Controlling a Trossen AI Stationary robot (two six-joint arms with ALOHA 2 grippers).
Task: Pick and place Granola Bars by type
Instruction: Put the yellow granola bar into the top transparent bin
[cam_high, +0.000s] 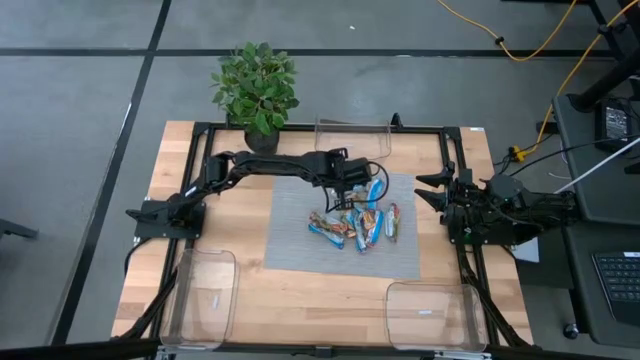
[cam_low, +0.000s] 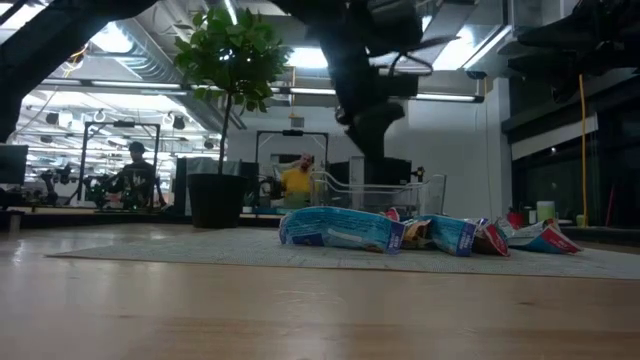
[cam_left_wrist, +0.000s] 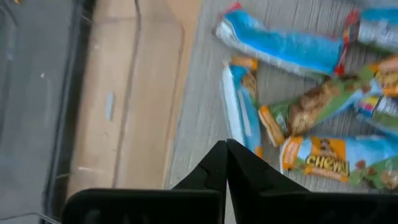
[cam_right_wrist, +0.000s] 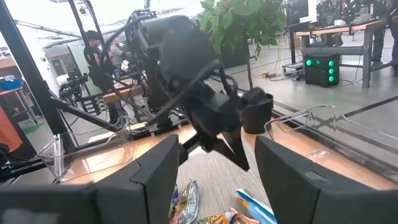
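Granola bars (cam_high: 358, 224) are heaped at the middle of the grey woven mat (cam_high: 300, 250) on the wooden worktop (cam_high: 250, 300), blue, silver and green-and-orange wrappers overlapping one another. At the near edge, two clear plastic bins (cam_high: 205, 295) are stood at either corner, and a third bin (cam_high: 352, 135) is set at the far edge beside a potted plant (cam_high: 256, 90).

Over the far side of the pile the left gripper (cam_left_wrist: 226, 152) is held, its fingers pressed fully together with nothing seen between them; in its wrist view the tips are met in a point above bare mat, just beside a blue bar (cam_left_wrist: 239, 106). The closing looks to have caught nothing, so the jaws would best be reopened and centred across one bar's narrow width before being lowered. Crinkled foil is slippery and thin, and the bars lie flat, so a pinch low at the mat is judged safest, on a bar lying clear of its neighbours.

At the right edge the right gripper (cam_right_wrist: 217, 171) is parked, fingers spread and empty.
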